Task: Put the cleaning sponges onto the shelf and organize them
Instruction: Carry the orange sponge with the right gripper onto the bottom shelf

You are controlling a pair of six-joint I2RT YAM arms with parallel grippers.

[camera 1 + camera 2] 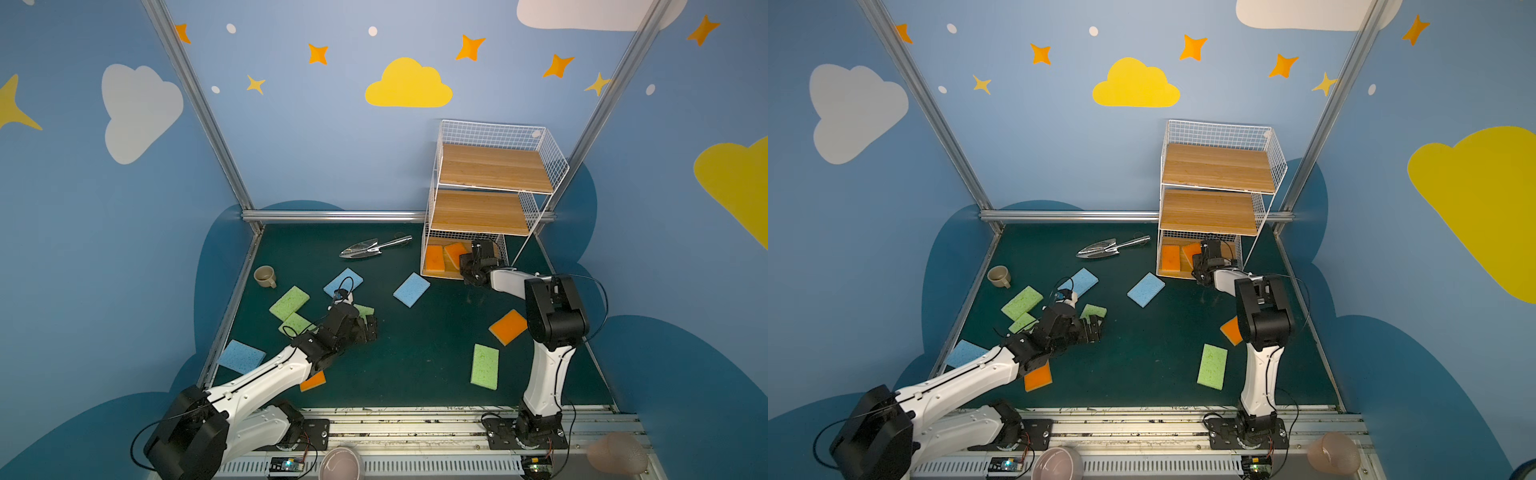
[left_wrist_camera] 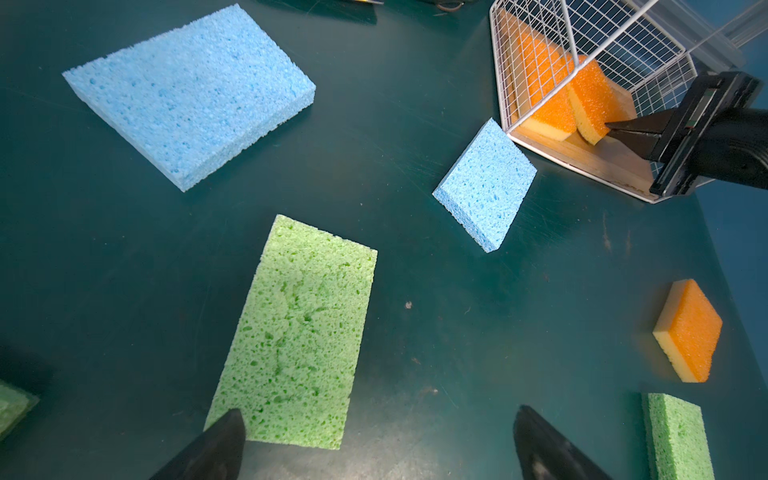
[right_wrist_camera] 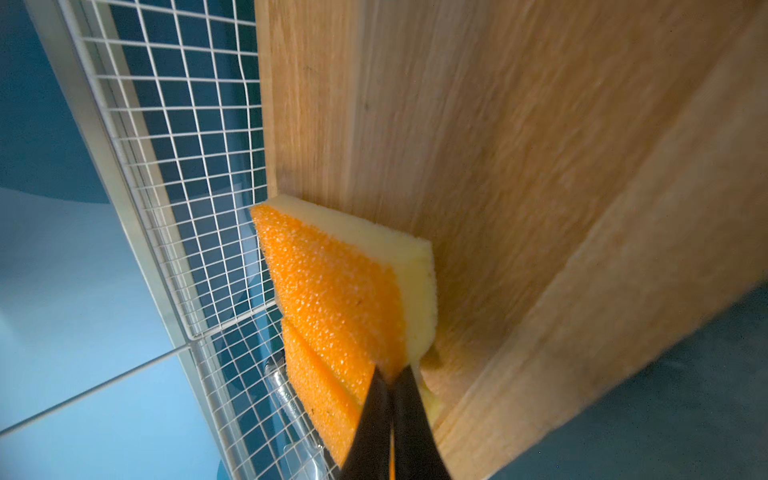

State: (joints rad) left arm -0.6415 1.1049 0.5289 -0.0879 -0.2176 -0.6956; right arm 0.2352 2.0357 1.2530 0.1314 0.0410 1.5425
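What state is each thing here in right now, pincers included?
Left pincer: open, empty, at a light green porous sponge.
Right pincer: shut on the corner of an orange-and-yellow sponge, tilted on the bottom tier.
White wire shelf with wooden boards: upright, upper two tiers bare.
Beige ceramic mug: upright.
Silver metal trowel: lying flat.

You had the shelf [image 1: 494,168] at the back right of the bench [image 1: 415,357]. On its bottom tier lay a sponge [image 1: 435,257], with a second sponge [image 1: 454,250] tilted against its right side, one corner in your right end effector [image 2: 609,126]. A trowel [image 1: 370,248] lay left of the shelf, a cup [image 1: 264,276] farther left, other sponges [image 1: 411,289] scattered in front.
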